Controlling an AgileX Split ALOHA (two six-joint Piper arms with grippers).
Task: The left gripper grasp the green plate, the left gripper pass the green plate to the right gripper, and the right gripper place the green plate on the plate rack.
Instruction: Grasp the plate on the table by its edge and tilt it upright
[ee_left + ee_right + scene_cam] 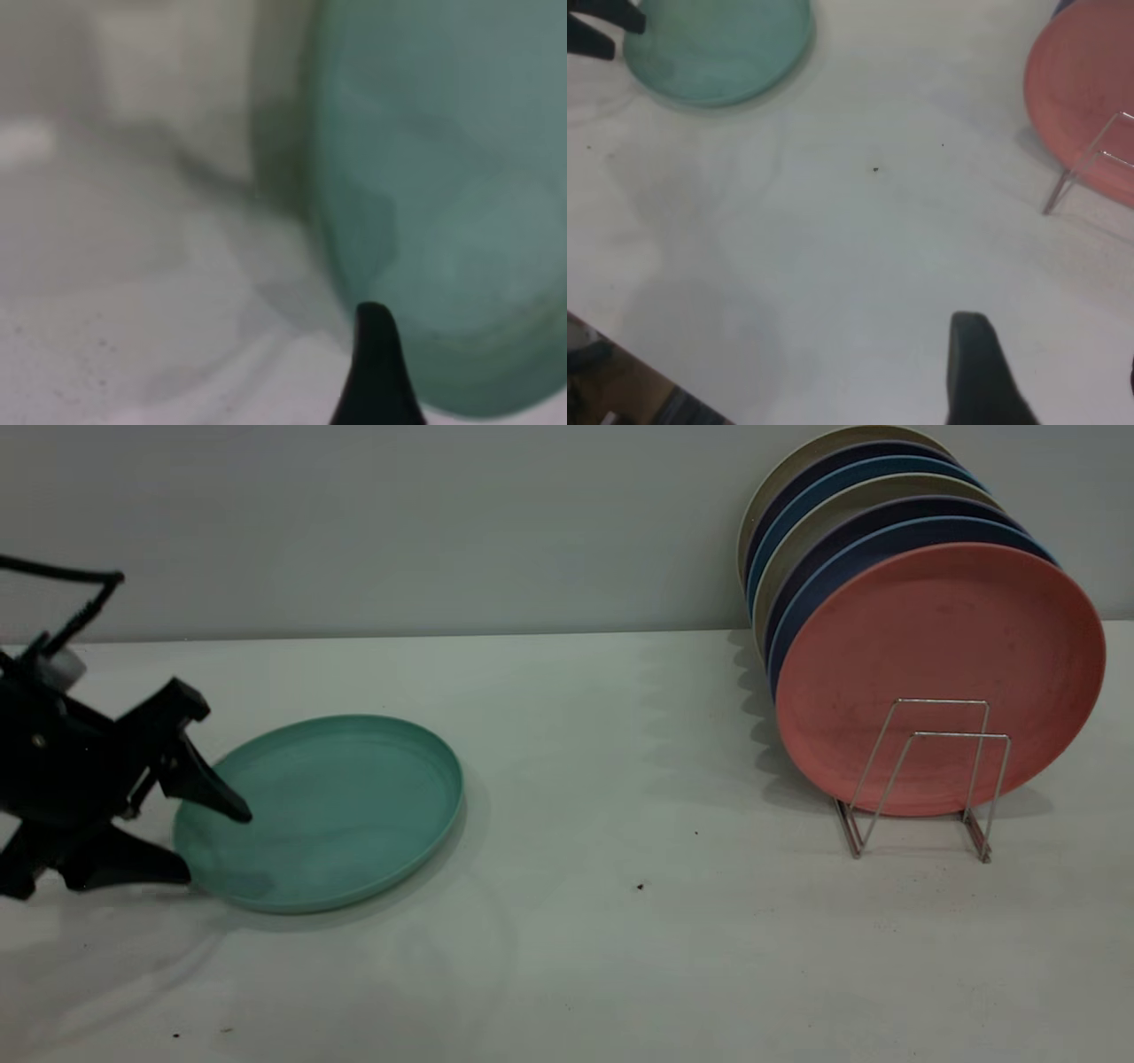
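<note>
Exterior view, lower left of the frame: the left gripper (208, 841) sits low at the table (620, 957), its fingers spread apart, one finger tip over the near-left rim of the green plate (332, 810) and the other finger lying at table level just beside that rim; the jaws straddle the rim but do not appear clamped on it. The green plate lies flat on the table, left of centre; no lift is visible. Judged from this, the first step, the grasp, is in hand and not yet complete.

Centre of the frame: bare table surface with a few dark specks; no hand-over is under way.

Right of the frame: the plate rack (917, 779) stands on the table, well apart from the green plate; a salmon-pink plate (939, 655) leans in it, with a row of blue and beige plates (850, 522) stacked upright behind; the two front wire loops stand unoccupied.

Right wrist view: the right gripper (1050, 376) hangs above the table, with one finger showing and a sliver of the other at the frame edge, so it reads as spread and holds nothing.

Remaining, as judged: closing on the rim, lifting, the pass to the right gripper, and placement on the rack.
</note>
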